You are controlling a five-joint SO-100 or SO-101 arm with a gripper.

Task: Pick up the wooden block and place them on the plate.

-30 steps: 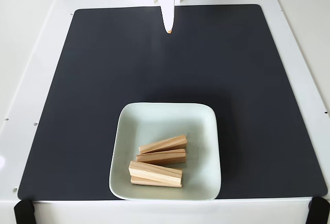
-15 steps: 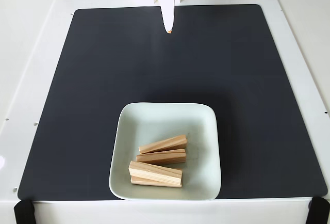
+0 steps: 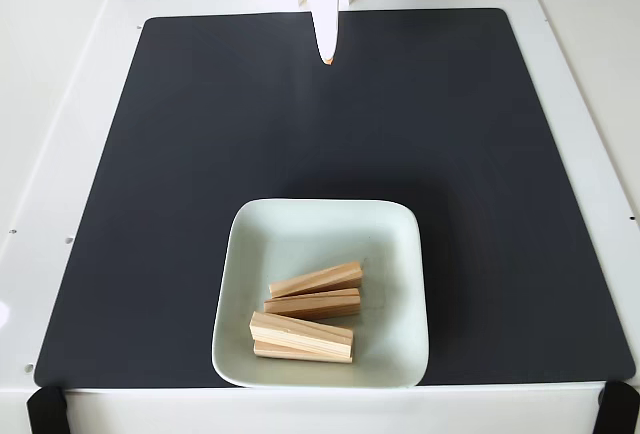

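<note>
In the fixed view the white gripper (image 3: pixel 327 54) hangs at the top edge of the black mat (image 3: pixel 480 154), its fingers pressed together into one narrow point with an orange tip. It holds nothing and is well apart from the plate (image 3: pixel 300 229).

The plate is a pale mint-white square dish with rounded corners and a raised, smooth rim, sitting near the bottom edge of the matte mat. Inside it lie four wooden blocks: light pine bars with straight grain. The top block (image 3: pixel 316 279) lies tilted, its right end higher in the picture. The second block (image 3: pixel 312 303) lies just below it, nearly level. The third block (image 3: pixel 300 333) rests partly over the fourth block (image 3: pixel 280 352), which peeks out beneath it at the lower left. All four sit in the lower half of the plate.

The mat lies on a white table (image 3: pixel 60 104).

Compared with the earlier frames, nothing has shifted: gripper, plate and blocks sit in the same places.
</note>
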